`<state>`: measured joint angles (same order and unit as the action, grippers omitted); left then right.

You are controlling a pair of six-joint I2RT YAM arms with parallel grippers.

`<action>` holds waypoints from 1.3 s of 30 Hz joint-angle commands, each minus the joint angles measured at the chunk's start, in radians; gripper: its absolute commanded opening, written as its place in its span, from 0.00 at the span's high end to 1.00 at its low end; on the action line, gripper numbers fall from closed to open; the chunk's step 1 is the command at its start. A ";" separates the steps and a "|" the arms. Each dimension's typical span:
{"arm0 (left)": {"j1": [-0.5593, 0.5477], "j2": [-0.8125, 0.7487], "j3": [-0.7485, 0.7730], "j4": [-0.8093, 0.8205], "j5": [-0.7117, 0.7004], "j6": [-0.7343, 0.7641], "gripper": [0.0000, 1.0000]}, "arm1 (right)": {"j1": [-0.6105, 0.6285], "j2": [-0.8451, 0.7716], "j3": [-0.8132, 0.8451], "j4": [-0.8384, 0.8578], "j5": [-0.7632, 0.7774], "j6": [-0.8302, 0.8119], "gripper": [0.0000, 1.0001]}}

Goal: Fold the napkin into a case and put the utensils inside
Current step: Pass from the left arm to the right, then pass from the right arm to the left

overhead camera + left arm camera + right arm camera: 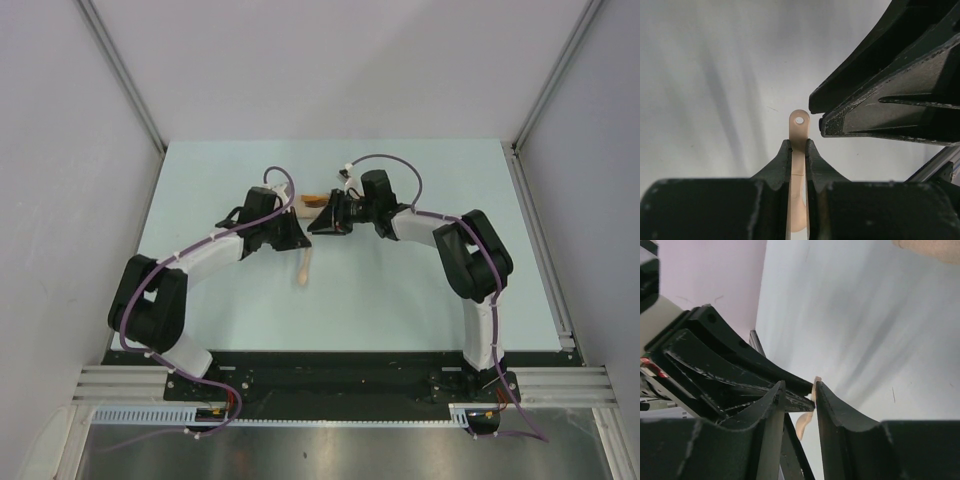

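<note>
Firmly, the left pincer was pressed together on the handle of the light wooden spoon, whose holed end stuck out past the fingertips. Just to its right, the right pincer was spread only a little, with nothing visibly gripped. One of its fingers sat just beside the spoon's holed end, though contact could not be made out.

Farther out, a narrow strip of beige cloth, apparently the case, lay on the pale counter just beyond both pincers. The arms hid most of it. An orange-brown patch beside it looked like the darker brown piece, but this was uncertain.

Judging by the cloth's small size, the folding seemed done. The spoon was not yet inside, so loading the utensils appeared to remain.

Counted: two pincers, one spoon, one cloth strip, and perhaps one darker piece.
</note>
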<state>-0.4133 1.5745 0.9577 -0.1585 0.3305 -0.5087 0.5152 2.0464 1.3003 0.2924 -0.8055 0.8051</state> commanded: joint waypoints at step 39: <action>-0.660 -0.213 -0.079 0.099 -1.106 0.656 0.31 | -0.185 -0.084 -0.306 0.545 0.020 0.568 1.00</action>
<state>-1.0389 1.3197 0.8925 -0.0990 -0.5308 -0.0746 0.3412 2.0491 1.0176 0.7483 -0.7498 1.3201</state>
